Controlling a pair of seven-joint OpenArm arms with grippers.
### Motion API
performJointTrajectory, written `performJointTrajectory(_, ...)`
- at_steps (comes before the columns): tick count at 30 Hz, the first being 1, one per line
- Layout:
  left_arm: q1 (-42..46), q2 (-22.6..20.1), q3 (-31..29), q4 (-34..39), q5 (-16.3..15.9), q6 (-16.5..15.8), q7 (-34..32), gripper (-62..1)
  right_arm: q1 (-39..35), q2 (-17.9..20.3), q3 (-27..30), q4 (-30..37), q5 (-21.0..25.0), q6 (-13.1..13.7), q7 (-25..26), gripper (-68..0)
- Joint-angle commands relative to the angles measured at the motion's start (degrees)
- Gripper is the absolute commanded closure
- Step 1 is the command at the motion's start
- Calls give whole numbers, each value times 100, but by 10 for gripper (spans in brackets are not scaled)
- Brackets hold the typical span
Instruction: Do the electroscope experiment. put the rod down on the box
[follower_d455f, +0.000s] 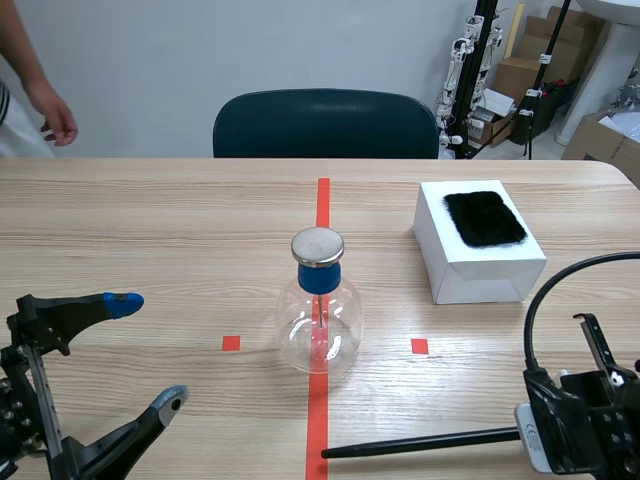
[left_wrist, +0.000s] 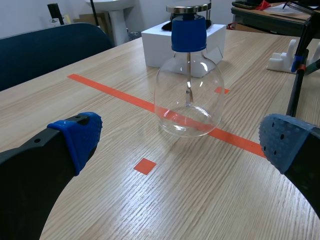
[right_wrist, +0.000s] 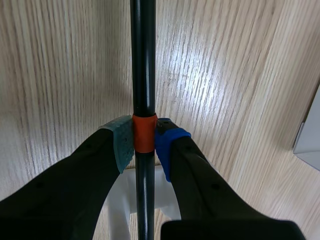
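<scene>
Near desk (follower_d455f: 150, 220) edge, right side: right tool (right_wrist: 144, 142) clamped on black rod (follower_d455f: 420, 442), which lies level, tip toward left edge. Opposite, left tool (follower_d455f: 148, 350) gapes wide. Mid-desk: electroscope flask (follower_d455f: 318, 310). Toward far right edge: white box (follower_d455f: 480, 282), bare wood between it and rod.

Left arm (follower_d455f: 35, 420): near left, low. Left gripper (follower_d455f: 148, 352): fingers spread wide, blue pad (follower_d455f: 125, 300) farther, grey pad (follower_d455f: 172, 400) nearer, nothing between them.
Right arm (follower_d455f: 585, 405): near right, low. Right gripper (right_wrist: 144, 142): pads clamped on the rod (right_wrist: 142, 60).
</scene>
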Motion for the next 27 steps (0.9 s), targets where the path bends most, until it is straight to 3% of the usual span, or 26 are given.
performJointTrajectory(1,-17,-33,-33,66,-76,13,-81,-623,140,50,26,-15,39,44,26,-16)
performJointTrajectory(10,-17,-33,-33,66,-76,13,-81,-623,210,50,26,-61,37,44,22,-44)
performJointTrajectory(14,-17,-33,-33,66,-76,13,-81,-623,210,50,26,-61,-61,44,22,-159)
performJointTrajectory(19,-17,-33,-33,66,-76,13,-81,-623,210,50,26,-61,-90,44,22,-174)
performJointTrajectory(21,-17,-33,-33,66,-76,13,-81,-623,210,50,26,-61,-90,44,22,-231)
performJointTrajectory(27,-17,-33,-33,66,-76,13,-81,-623,210,50,26,-61,-87,44,26,-487)
